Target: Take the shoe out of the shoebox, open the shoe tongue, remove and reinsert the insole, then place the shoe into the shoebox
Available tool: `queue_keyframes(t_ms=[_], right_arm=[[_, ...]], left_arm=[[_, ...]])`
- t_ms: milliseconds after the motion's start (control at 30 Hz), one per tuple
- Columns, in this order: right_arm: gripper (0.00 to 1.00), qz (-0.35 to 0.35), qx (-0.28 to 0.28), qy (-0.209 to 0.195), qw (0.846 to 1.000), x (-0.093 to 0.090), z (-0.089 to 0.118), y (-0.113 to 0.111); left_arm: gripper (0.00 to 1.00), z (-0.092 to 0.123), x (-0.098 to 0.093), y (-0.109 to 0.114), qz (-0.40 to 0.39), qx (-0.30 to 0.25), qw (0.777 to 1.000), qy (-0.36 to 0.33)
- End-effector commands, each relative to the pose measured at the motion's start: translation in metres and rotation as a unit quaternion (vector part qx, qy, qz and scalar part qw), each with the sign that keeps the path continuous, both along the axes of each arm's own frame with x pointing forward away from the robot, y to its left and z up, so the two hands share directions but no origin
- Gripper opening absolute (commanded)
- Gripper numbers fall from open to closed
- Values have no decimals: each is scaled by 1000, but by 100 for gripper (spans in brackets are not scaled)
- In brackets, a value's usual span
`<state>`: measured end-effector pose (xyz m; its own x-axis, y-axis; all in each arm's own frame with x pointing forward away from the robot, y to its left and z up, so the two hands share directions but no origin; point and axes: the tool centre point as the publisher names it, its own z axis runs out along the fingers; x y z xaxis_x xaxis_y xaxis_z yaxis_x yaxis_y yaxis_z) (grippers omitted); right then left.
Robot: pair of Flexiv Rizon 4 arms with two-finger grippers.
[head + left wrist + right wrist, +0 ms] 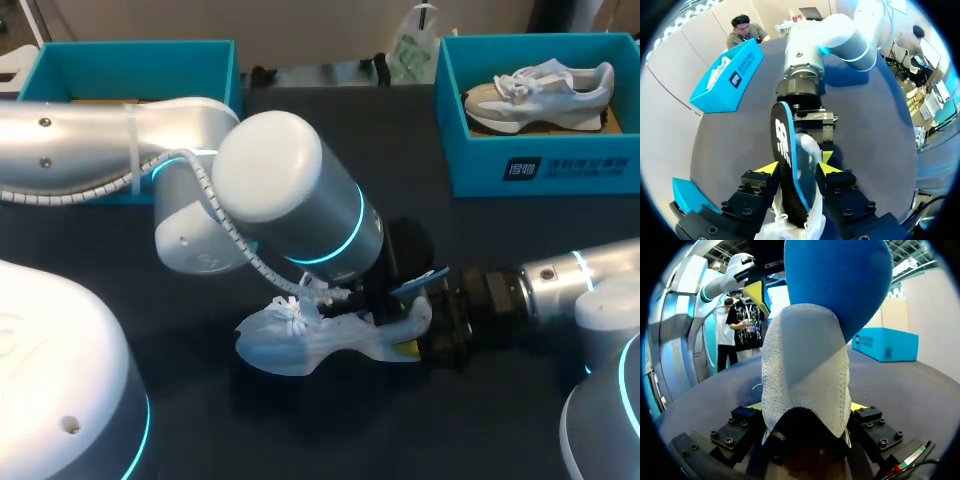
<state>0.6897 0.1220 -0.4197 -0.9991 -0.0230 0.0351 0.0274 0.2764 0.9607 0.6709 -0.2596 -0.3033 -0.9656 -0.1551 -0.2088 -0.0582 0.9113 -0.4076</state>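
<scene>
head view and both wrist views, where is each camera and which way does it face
head view: above and behind, looking down on the table; left arm and right arm meet at the shoe.
left wrist view: on that wrist, facing the right arm; own jaws shut on the insole.
right wrist view: on that wrist, facing the left arm; own jaws shut on the shoe's heel.
both wrist views share the insole.
</scene>
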Motion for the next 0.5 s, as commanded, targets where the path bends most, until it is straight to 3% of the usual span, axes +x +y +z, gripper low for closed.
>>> queue_keyframes(t_ms=[33,233,500], right_arm=[[0,-1,-1,0,1000,0,-1,0],[0,-1,-1,0,1000,0,-1,0],[0,-1,-1,0,1000,0,-1,0]], left_arm=[[44,8,-6,8,15,2,1000,-24],[44,8,-11,9,25,-4,998,-53],[33,7,-14,8,56,-11,995,-76]])
